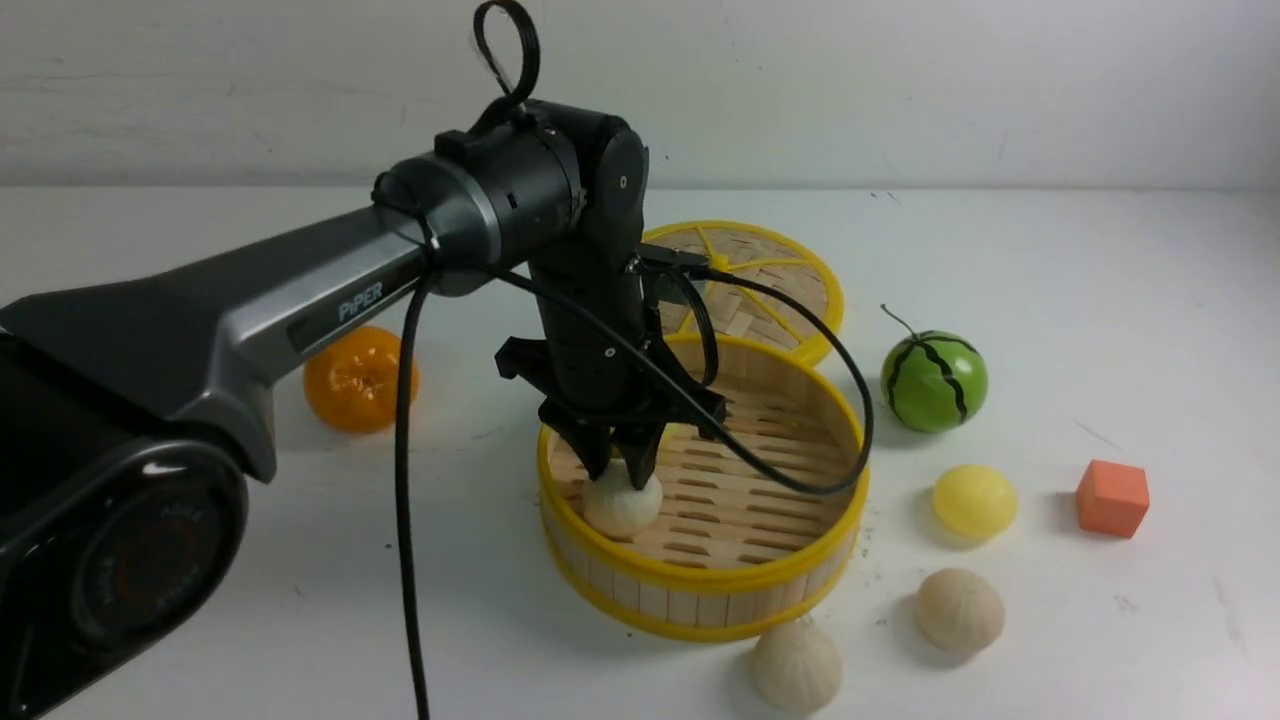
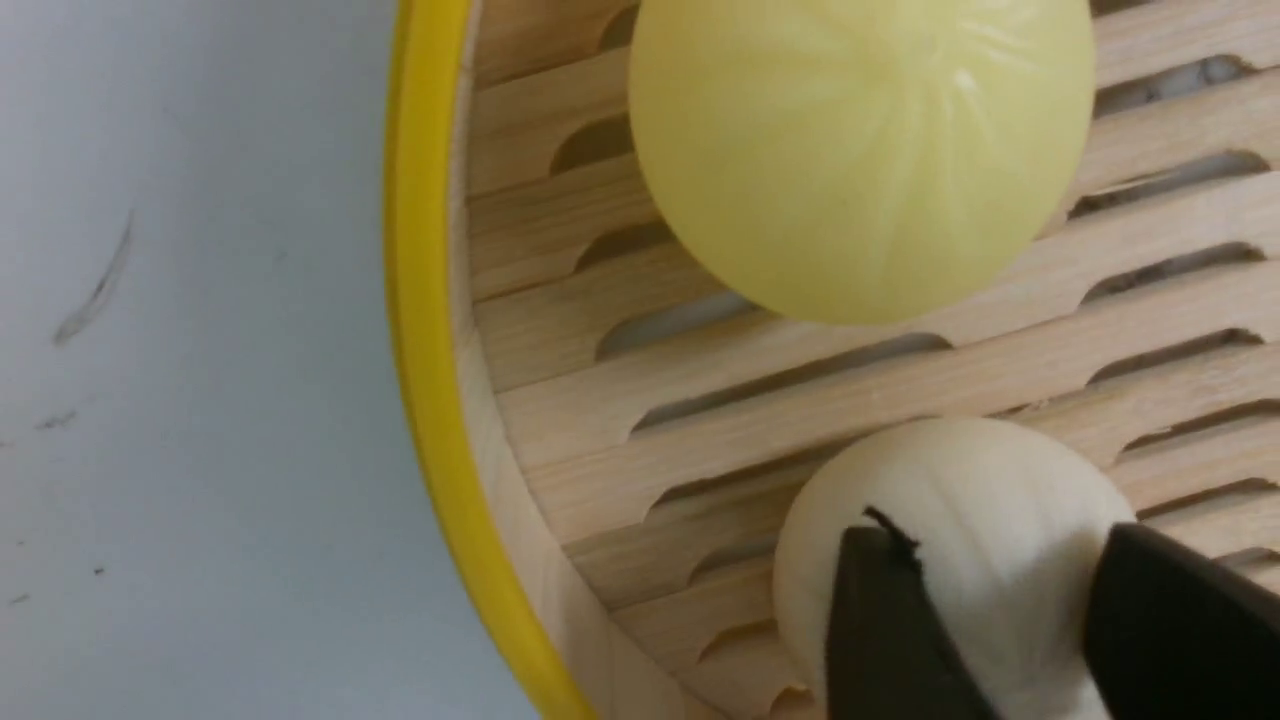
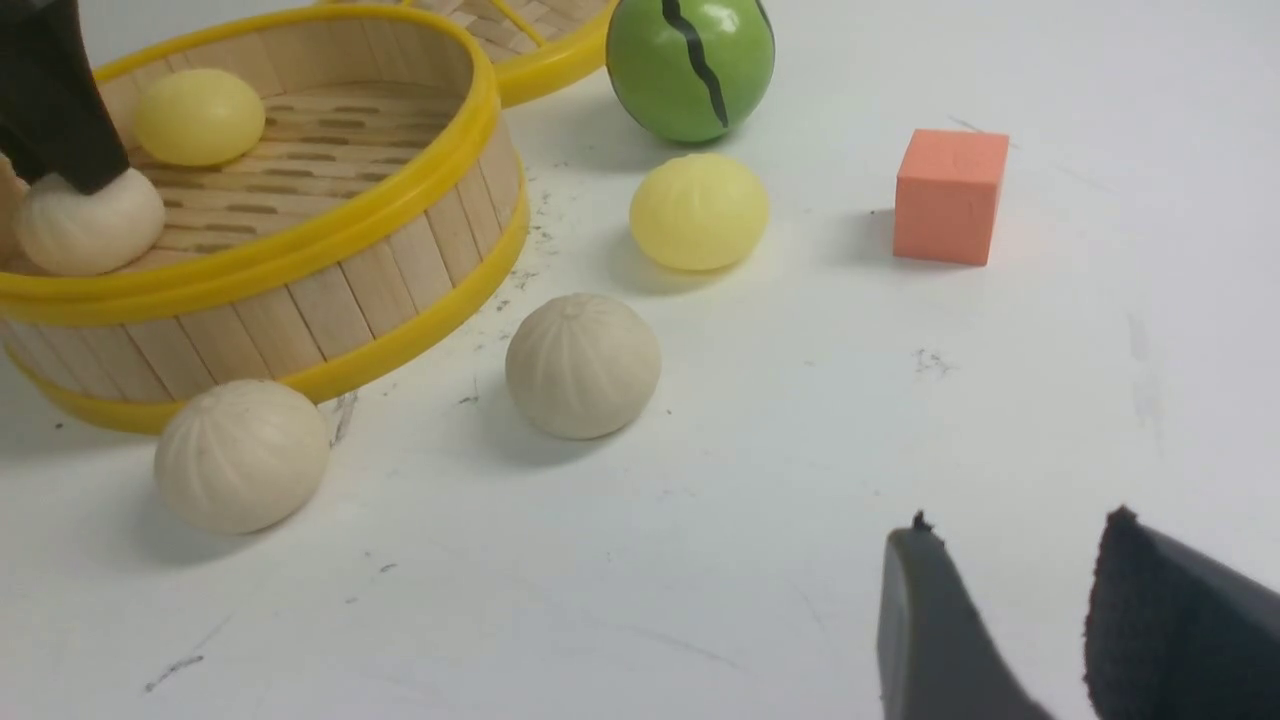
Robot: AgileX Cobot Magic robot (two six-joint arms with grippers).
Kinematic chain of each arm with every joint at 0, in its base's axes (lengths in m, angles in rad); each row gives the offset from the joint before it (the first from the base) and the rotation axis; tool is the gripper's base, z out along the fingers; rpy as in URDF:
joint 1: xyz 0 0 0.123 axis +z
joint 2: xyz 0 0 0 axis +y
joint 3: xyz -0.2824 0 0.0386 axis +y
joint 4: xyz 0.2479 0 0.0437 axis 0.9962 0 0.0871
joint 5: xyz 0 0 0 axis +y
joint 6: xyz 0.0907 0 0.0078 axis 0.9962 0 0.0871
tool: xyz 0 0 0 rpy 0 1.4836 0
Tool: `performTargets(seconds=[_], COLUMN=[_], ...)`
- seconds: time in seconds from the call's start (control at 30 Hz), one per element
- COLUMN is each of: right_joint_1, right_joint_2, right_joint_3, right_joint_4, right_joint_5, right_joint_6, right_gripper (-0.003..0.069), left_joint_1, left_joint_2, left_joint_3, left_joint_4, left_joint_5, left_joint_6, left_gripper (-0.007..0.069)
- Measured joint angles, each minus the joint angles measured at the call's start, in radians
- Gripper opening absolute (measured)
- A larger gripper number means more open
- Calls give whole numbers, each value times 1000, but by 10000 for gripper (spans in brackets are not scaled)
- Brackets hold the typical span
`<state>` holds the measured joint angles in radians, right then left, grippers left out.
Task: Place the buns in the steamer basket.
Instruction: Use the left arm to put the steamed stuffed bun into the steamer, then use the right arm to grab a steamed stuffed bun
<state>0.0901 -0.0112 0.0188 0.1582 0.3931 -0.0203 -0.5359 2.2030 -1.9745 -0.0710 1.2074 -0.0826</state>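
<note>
Placement in hand: pleated bun (image 1: 622, 508) apparently released by left tool (image 1: 619, 477), basket (image 1: 700, 577) beneath; clean upward withdrawal needed next.

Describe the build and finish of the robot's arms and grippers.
The left arm is glossy black with a silver-grey link lettered "PiPER", a looped black cable and thin black leads. Its left gripper is matt black with tapering fingers; the right gripper shows two dark, blurred fingers.
</note>
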Motion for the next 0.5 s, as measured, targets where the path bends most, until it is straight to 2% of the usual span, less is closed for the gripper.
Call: performTargets(seconds=[0.07, 0.17, 0.27, 0.33, 0.37, 0.4, 0.43, 0.5], right_joint_1=[0, 0, 0, 0, 0, 0, 0, 0], right_joint_2=[0, 0, 0, 0, 0, 0, 0, 0], right_joint_3=[0, 0, 0, 0, 0, 0, 0, 0], right_joint_4=[0, 0, 0, 0, 0, 0, 0, 0], right_joint_5=[0, 0, 0, 0, 0, 0, 0, 0], right_joint_6=[0, 0, 0, 0, 0, 0, 0, 0], right_gripper=[239, 239, 239, 239, 239, 239, 239, 239], left_joint_1=[0, -7, -37, -69, -75, -98, -117, -166], left_joint_2=[-21, -99, -219, -298, -306, -358, -388, -477], left_joint_3=[0, 0, 0, 0, 0, 7, 21, 84], left_joint_4=[-1, -2, -2, 4, 6, 14, 20, 30], left_joint_5=[9, 18, 21, 27, 28, 28, 28, 28], left_joint_6=[-21, -39, -51, -63, -64, -70, -73, -84], left_gripper=[414, 414, 281, 140, 110, 33, 0, -13])
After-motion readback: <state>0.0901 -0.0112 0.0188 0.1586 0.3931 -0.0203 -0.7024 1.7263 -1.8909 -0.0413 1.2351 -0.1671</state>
